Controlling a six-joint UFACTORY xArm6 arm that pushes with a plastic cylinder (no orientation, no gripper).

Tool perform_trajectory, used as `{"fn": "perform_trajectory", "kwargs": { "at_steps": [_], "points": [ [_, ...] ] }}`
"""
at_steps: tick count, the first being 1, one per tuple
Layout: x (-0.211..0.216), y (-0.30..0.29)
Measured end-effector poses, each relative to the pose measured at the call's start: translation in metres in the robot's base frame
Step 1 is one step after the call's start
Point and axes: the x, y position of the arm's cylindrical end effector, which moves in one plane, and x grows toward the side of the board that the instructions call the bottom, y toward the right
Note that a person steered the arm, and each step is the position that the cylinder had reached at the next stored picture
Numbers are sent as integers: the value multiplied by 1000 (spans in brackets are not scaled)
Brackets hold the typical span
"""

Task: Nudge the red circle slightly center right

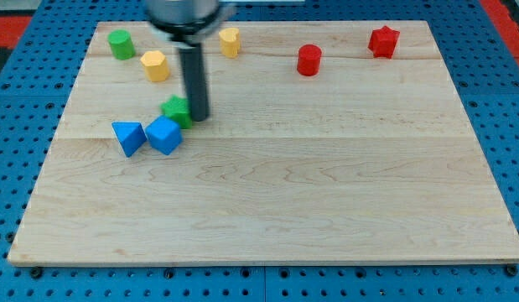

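Note:
The red circle (308, 60) is a short red cylinder near the view's top, right of centre. My tip (198, 116) is far to its left, touching the right side of a green block (176, 110). A red star (383, 41) sits at the top right, further right than the red circle.
A blue triangle (127, 137) and a blue cube (164, 135) sit just below the green block. A green cylinder (120, 44) and a yellow hexagon (155, 65) are at the top left. Another yellow block (230, 41) is at the top. The wooden board (326, 193) lies on a blue pegboard.

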Motion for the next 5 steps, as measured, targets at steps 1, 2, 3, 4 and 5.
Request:
{"fn": "perform_trajectory", "kwargs": {
  "at_steps": [1, 2, 3, 4, 5],
  "points": [
    [0, -56],
    [-20, -31],
    [-93, 31],
    [-136, 121],
    [-128, 201]
  ]
}}
